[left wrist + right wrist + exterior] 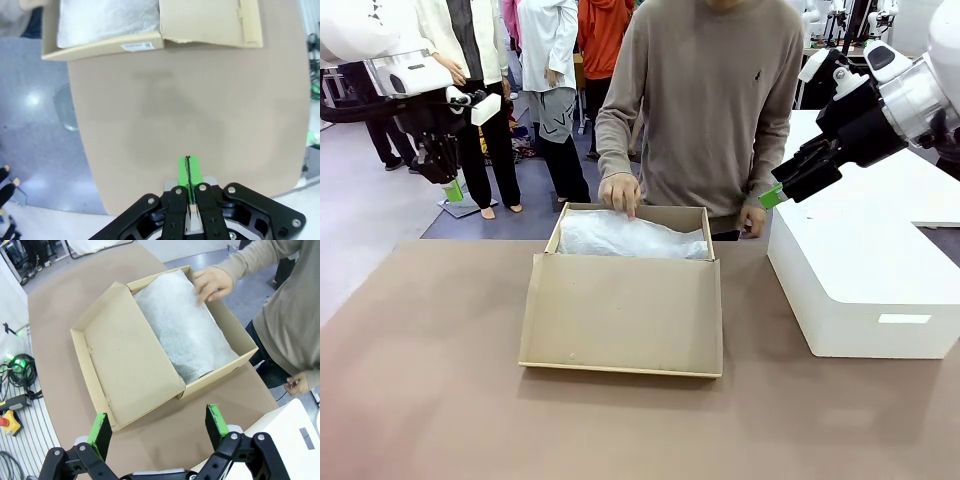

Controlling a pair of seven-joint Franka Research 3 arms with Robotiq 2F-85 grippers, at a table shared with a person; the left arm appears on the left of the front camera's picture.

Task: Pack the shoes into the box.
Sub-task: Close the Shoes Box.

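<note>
L gripper [453, 190]: we're holding it high at left, pads together, empty. R gripper [772, 196]: hovering high at right, fingers apart. Shoebox [620, 310]: sitting open mid-table; person's hand [620, 190] touching its tissue [630, 236].

Matt tan cardboard box [620, 315], plain smooth faces; inside it crinkled white tissue paper [630, 237]. Under the box, table [440, 380] matt brown, smooth. Right of the box, white box [860, 290] smooth, matt.

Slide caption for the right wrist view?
Open tool looks down at the open box; a hand touches its tissue paper.
</note>
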